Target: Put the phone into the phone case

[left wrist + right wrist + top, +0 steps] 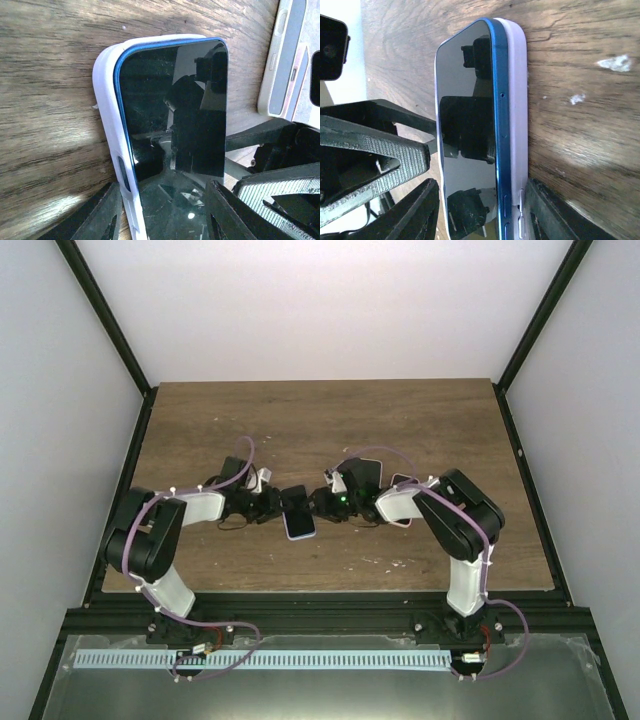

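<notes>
A phone (298, 510) with a blue rim and a dark screen lies screen-up in a pale lavender case (300, 533) at the table's middle. In the left wrist view the phone (175, 105) sits inside the case (105, 100), its blue edge showing along the left and top. In the right wrist view the phone's (467, 120) blue side stands above the case wall (517, 100). My left gripper (273, 504) (162, 215) and my right gripper (324, 504) (482, 215) each straddle the cased phone from opposite sides. The fingers of both press against its edges.
A dark phone-like slab (365, 475) and a pinkish object (401, 480) lie just behind my right gripper. A beige case (282, 60) shows at the left wrist view's upper right. The wooden table (300, 420) has black frame rails along its sides.
</notes>
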Motion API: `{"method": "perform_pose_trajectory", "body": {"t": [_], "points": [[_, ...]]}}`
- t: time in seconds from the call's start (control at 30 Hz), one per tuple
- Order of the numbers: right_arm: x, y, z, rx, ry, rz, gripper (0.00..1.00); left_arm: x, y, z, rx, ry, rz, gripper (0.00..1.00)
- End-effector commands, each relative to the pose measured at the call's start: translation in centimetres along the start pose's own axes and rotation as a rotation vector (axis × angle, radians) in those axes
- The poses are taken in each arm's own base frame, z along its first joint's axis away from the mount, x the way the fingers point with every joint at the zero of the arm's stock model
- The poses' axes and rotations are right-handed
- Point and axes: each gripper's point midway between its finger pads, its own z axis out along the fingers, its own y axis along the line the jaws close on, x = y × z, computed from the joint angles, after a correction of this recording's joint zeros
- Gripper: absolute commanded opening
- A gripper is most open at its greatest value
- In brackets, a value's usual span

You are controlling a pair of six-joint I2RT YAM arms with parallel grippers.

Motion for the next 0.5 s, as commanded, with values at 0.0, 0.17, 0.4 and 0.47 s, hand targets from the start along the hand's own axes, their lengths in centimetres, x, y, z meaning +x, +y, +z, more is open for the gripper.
{"method": "perform_pose_trajectory", "body": {"t": [0.0,0.17,0.4,0.47], "points": [[0.2,2.5,0.7,-0.163,0.046,0.01,0.49,1.4,-0.3,0.3,0.058,0.057,-0.005,0.48],[0.3,3.9,0.5,-0.247,0.059,0.045,0.53,2.4,-0.9,-0.2,0.106,0.075,-0.006,0.48],[0.6,5.7,-0.1,-0.36,0.08,0.082,0.53,3.3,1.6,-0.3,0.027,0.076,-0.044,0.43],[0.7,6.0,-0.3,-0.38,0.081,0.093,0.53,3.5,1.8,-0.4,0.016,0.073,-0.048,0.41]]}}
